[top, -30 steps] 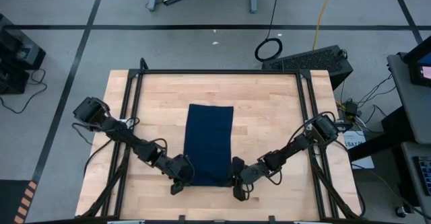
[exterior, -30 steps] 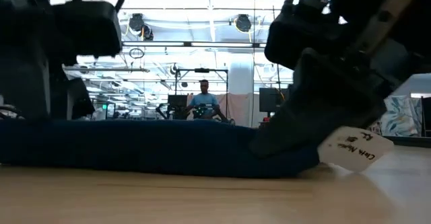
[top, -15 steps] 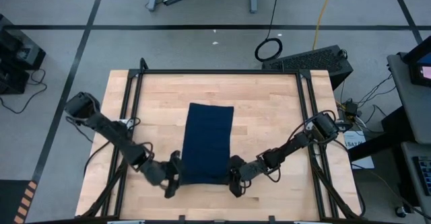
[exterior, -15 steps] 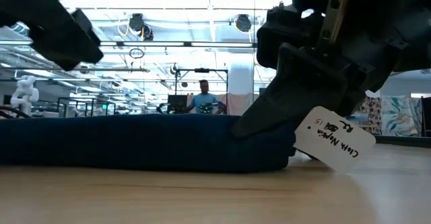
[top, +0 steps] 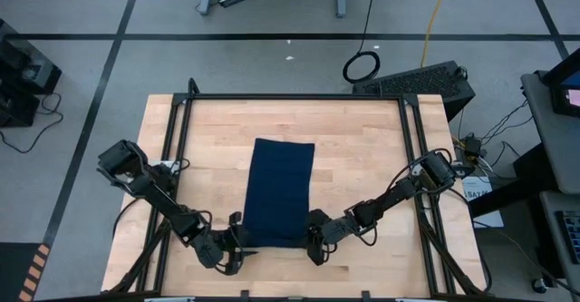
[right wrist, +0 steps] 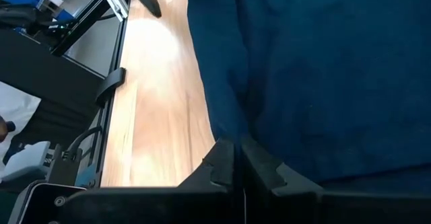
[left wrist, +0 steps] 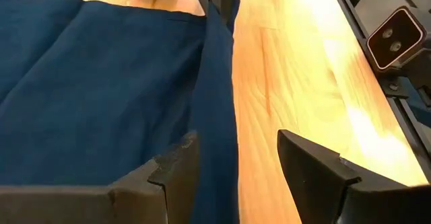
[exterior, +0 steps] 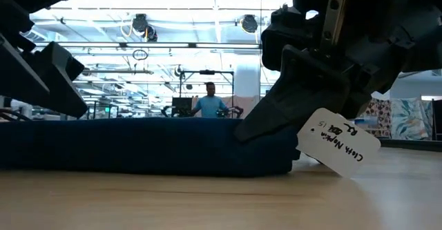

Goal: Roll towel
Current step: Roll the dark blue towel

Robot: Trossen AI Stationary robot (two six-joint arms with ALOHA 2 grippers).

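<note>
— Since you're working the near edge of the desk point(top: 362, 157), tell me where everything sits, biggest thing first.

— Biggest is the towel point(top: 281, 191): a dark blue rectangle lying flat in the middle of the desk, its long sides running front to back, its near short edge close to the desk's near edge. I start from that end, I judge, because a roll has to begin at a short edge.

— And your pincers?

— My right pincer point(top: 314, 244) is at the towel's near right corner, fingers pressed fully together; the cloth's edge runs right into their tips, so I take it the corner is pinched. My left pincer point(top: 231, 252) lies low at the near left corner, fingers point(left wrist: 168, 173) standing partly apart, one over the cloth and one over bare wood, gripping nothing yet. It needs its corner before both can turn the edge over evenly.

— Anything smaller?

— A white tag point(exterior: 338, 141) with handwriting hangs at the right corner, beside my right pincer.
</note>
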